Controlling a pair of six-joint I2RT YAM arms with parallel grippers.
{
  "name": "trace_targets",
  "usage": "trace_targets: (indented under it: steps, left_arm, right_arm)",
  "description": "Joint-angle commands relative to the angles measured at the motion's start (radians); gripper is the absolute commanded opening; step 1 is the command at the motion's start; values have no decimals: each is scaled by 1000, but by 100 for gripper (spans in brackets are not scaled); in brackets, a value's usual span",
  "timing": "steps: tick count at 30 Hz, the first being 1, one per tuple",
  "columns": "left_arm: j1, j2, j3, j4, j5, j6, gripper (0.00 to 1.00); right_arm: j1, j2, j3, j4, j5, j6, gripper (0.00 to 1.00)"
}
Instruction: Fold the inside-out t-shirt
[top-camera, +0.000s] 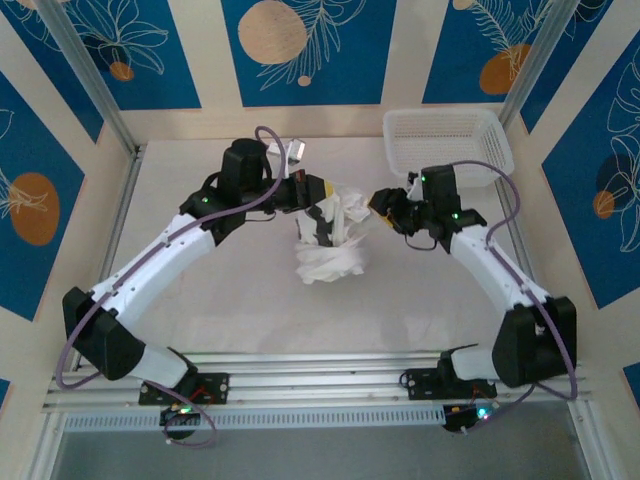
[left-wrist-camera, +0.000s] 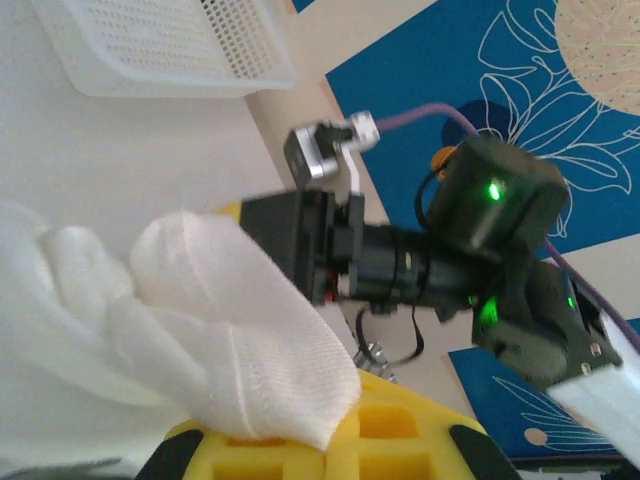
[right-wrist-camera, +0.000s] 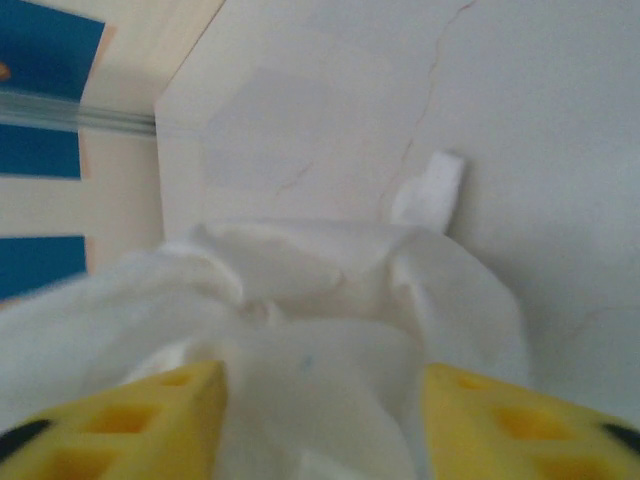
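Observation:
The inside-out t-shirt is a crumpled white bunch hanging over the middle of the table, its lower folds resting on the surface. My left gripper holds its top; in the left wrist view the yellow jaws are shut on a fold of the white cloth. My right gripper is at the bunch's upper right side. In the right wrist view its yellow fingers stand apart with shirt cloth lying loosely between them, so my right gripper is open.
A white plastic mesh basket stands at the back right corner, also seen in the left wrist view. The right arm's wrist is close in front of the left gripper. Aluminium frame posts run along both sides of the table.

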Motion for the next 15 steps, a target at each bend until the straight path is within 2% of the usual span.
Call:
trace_targets:
  steps: [1, 3, 5, 9, 13, 14, 15]
  left_arm:
    - [8, 2, 19, 22, 28, 3, 0]
    - [8, 7, 18, 37, 15, -5, 0]
    - [8, 7, 25, 25, -16, -5, 0]
    - [8, 6, 45, 37, -20, -13, 0]
    - [8, 15, 73, 71, 12, -34, 0]
    - [9, 18, 89, 64, 11, -26, 0]
    - [11, 23, 126, 44, 8, -9, 0]
  right_arm:
    - [65, -154, -65, 92, 71, -85, 60]
    - [133, -206, -151, 159, 102, -77, 61]
    - [232, -253, -245, 251, 192, -50, 64]
    - [431, -240, -325, 337, 466, 82, 100]
    - [478, -96, -246, 288, 588, 77, 100]
    - [481, -60, -228, 257, 630, 84, 96]
    - [485, -17, -222, 231, 679, 81, 88]
